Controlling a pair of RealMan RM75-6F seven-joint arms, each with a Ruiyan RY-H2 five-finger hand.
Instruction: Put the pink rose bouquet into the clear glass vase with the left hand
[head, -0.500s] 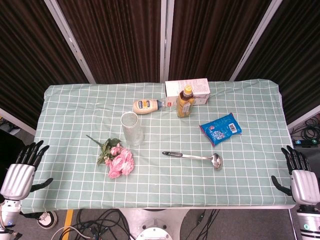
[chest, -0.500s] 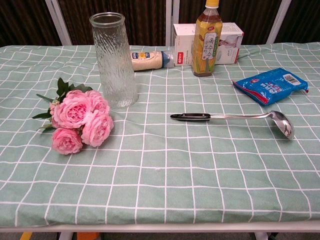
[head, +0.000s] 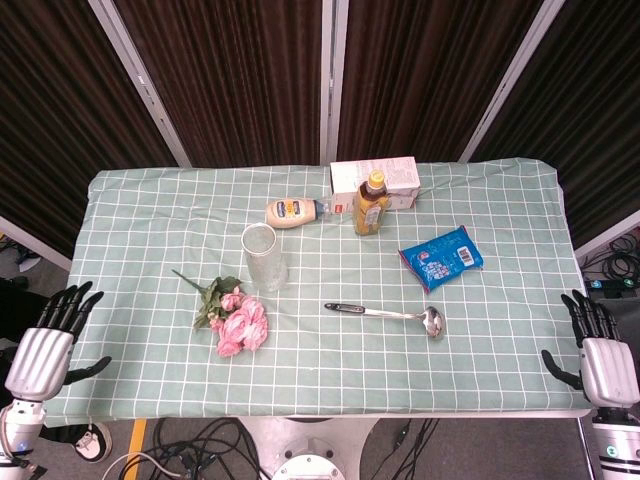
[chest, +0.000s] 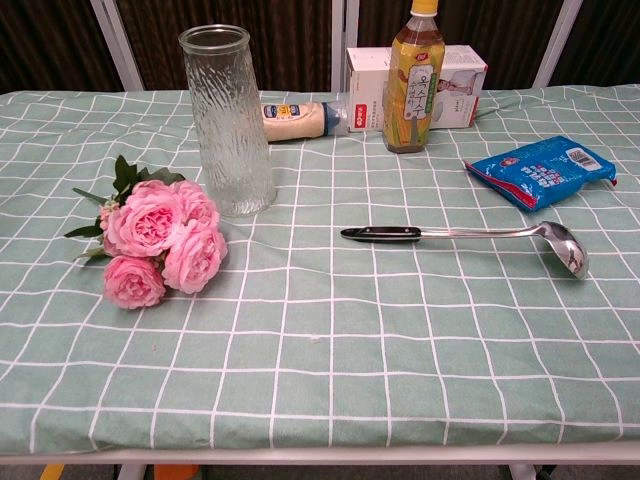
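Right now your left hand (head: 42, 348) hangs off the bench's (head: 150, 385) near left corner, palm down, fingers spread apart and holding nothing. Your right hand (head: 598, 355) sits the same way off the near right corner, fingers apart and empty. Both are well clear of everything on the checked cloth.

The pink roses (head: 238, 322) lie flat on the bench, blooms toward you and stem pointing away to the left, just beside the glass vase (head: 264, 257), which stands upright and has nothing in it.

Only the head view shows your hands; the chest view leaves them out entirely. What the chest view gives you instead is a close look at the roses (chest: 157, 240) resting near the foot of the vase (chest: 227, 121), leaves behind the blooms, and the rippled texture of the glass. It also shows the ladle (chest: 480, 236) lying well to the right of the flowers.
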